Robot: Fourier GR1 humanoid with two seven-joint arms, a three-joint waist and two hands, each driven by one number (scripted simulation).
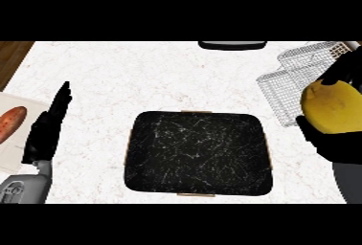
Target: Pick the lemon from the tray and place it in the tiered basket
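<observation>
Resting at the far left, the left hand (48,128) stands open with fingers straight up, and to its right the dark tray (198,153) lies bare of fruit. Right of the tray, the right hand (338,143) is curled round the lemon (332,107), lifted clear of the tray, with the wire tiered basket (293,76) just beyond and to the left of that hand. The carry looks to be the step under way; next, I judge, the hand must bring the lemon over 1 tier and let go.

Bare counter (141,72) separates tray (198,153) from tiered basket (297,76).
</observation>
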